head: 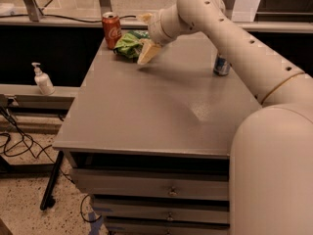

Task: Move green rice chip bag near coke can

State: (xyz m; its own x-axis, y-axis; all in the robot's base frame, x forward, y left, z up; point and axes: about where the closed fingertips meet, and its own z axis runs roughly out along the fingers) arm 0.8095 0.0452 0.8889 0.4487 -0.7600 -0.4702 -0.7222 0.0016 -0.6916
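The green rice chip bag (128,44) lies crumpled on the grey table (156,111) at its far left corner, just right of the red coke can (112,30), which stands upright. Bag and can are close together, touching or nearly so. My gripper (145,35) is at the bag's right side with its fingers spread apart. One finger (145,18) is up behind the bag and the other (147,53) is down on the table in front of it. The gripper is open and the bag rests on the table.
A slim silver-and-blue can (221,65) stands at the table's right side, partly behind my arm. A white pump bottle (43,80) sits on a low ledge to the left. Drawers are below the table's front edge, and cables lie on the floor at left.
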